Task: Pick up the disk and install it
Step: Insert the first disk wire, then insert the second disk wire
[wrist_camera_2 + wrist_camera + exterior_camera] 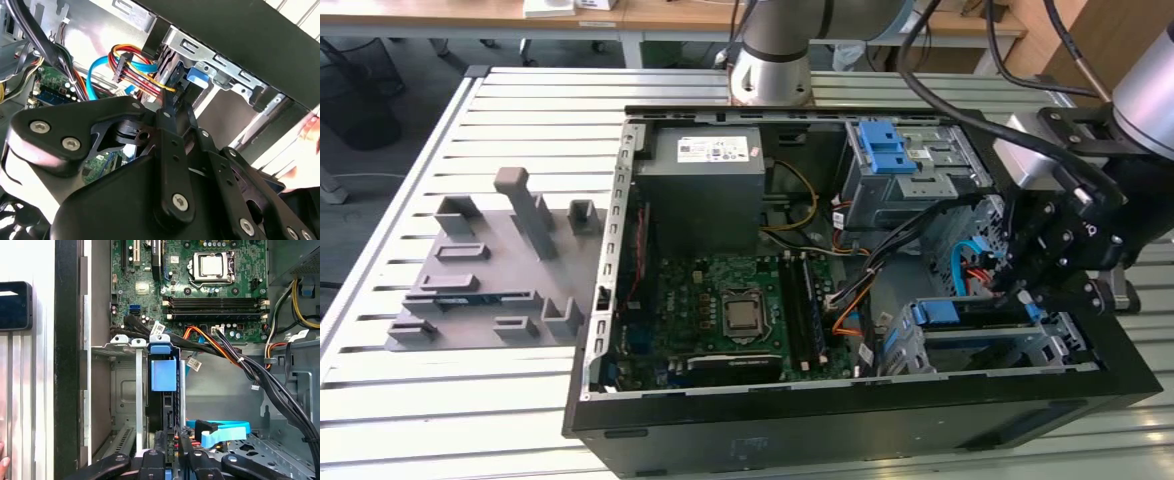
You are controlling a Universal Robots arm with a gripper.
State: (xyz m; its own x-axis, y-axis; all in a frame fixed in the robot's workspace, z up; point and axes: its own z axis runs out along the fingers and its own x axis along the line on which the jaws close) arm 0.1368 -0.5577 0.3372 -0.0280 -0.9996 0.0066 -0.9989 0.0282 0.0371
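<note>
Blue-framed disk (163,390) stands edge-on in the bay w/ tool (171,460) part open at its end.

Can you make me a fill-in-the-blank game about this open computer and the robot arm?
1. The gripper is down inside the open computer case, at the exterior view's ____ side.
2. The plastic tab on the disk in its slot, seen in the first wrist view, is coloured ____.
3. The grey plastic holder with upright pegs sits ____ the case, on the slatted table.
4. The motherboard inside the case is coloured ____.

Missing words: right; blue; outside; green
</note>
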